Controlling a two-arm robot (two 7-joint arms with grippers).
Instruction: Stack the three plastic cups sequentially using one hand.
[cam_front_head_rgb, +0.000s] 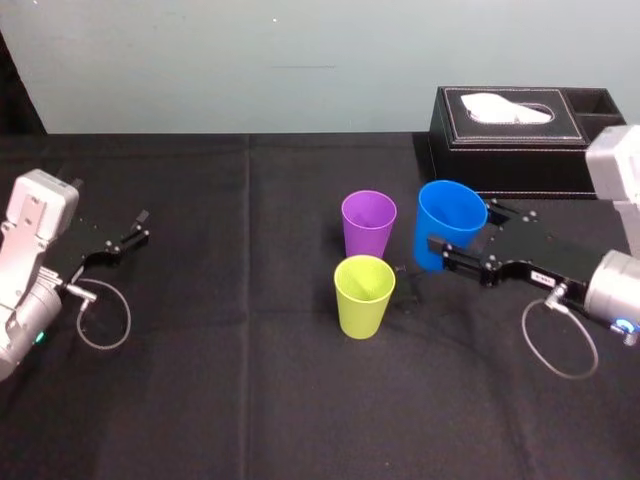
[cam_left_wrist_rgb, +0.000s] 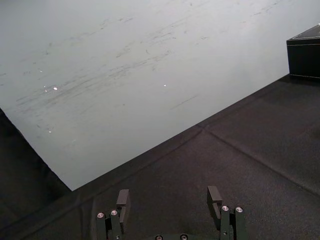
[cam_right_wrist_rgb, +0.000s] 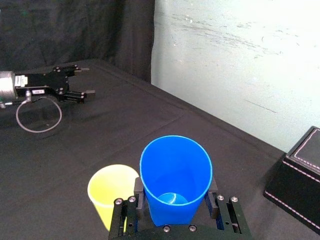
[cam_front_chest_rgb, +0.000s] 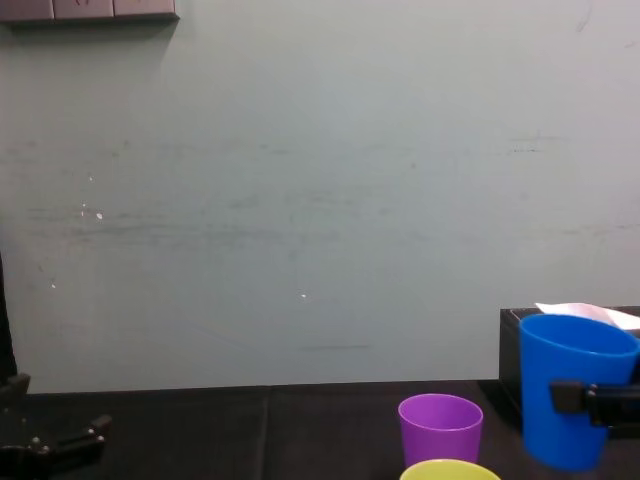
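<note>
My right gripper (cam_front_head_rgb: 455, 230) is shut on the blue cup (cam_front_head_rgb: 450, 222), one finger on each side of the cup; the same grip shows in the right wrist view, gripper (cam_right_wrist_rgb: 175, 196) and blue cup (cam_right_wrist_rgb: 175, 172). The cup leans slightly and is held just right of the purple cup (cam_front_head_rgb: 368, 222), which stands upright on the black cloth. The yellow-green cup (cam_front_head_rgb: 364, 295) stands upright in front of the purple one. In the chest view the blue cup (cam_front_chest_rgb: 575, 400) sits higher than the purple cup (cam_front_chest_rgb: 440, 425). My left gripper (cam_front_head_rgb: 140, 226) rests far left, open and holding nothing.
A black tissue box (cam_front_head_rgb: 510, 130) stands at the back right, close behind the blue cup. Black cloth (cam_front_head_rgb: 250, 380) covers the table, with a pale wall behind it. Cable loops hang by both wrists.
</note>
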